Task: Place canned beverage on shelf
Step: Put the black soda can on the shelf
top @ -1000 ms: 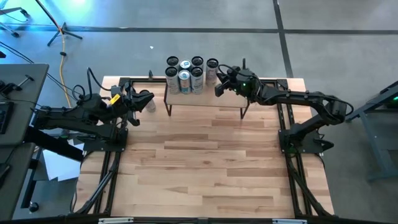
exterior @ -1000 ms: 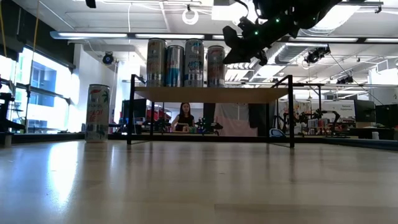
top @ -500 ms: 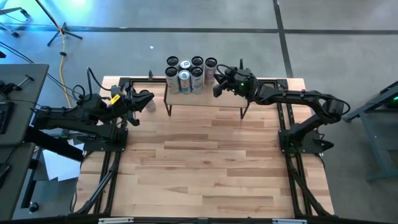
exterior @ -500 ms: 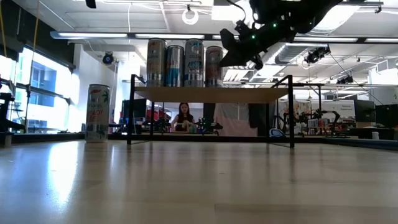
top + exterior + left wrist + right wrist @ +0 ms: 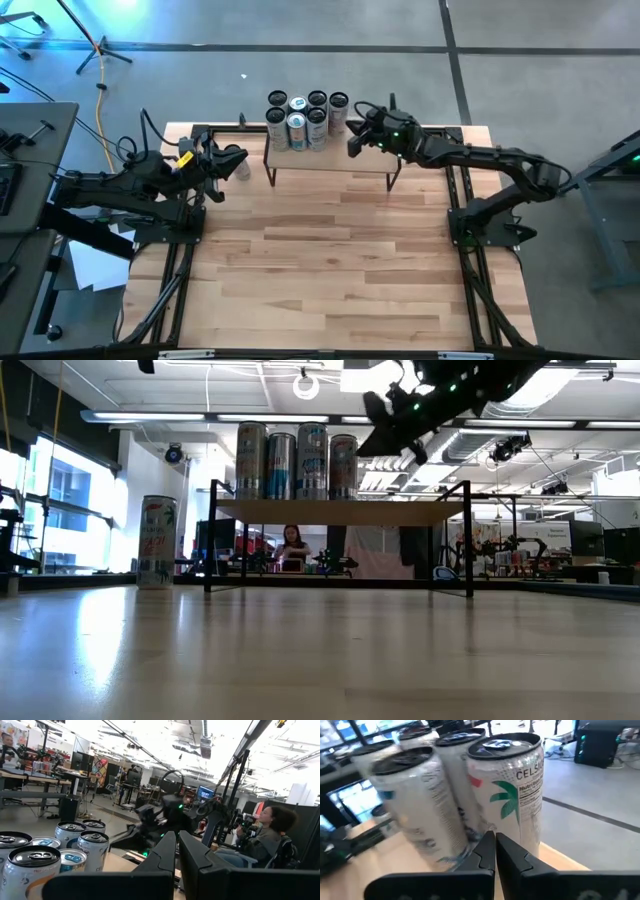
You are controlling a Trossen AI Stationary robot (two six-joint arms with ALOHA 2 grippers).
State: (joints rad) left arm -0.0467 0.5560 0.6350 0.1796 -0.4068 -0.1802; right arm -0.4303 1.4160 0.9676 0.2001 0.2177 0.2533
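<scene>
Right gripper hangs just beside the cluster of cans on the shelf, fingers pressed together, nothing between them. From its wrist camera the closed fingertips point straight at a white can with a green palm print, with two more cans crowded next to it (those read a bit smeared). Seen from table height, four tall cans stand upright in a row on the shelf board, and the right gripper sits above the board, near the can at that end of the row. Over on the far side, one lone can stands on the tabletop, off the shelf, just beside the left gripper, which waits there with its fingers shut and empty. Its own camera looks past the closed fingers toward the can tops and the other arm beyond. A person sits in the room behind the table
</scene>
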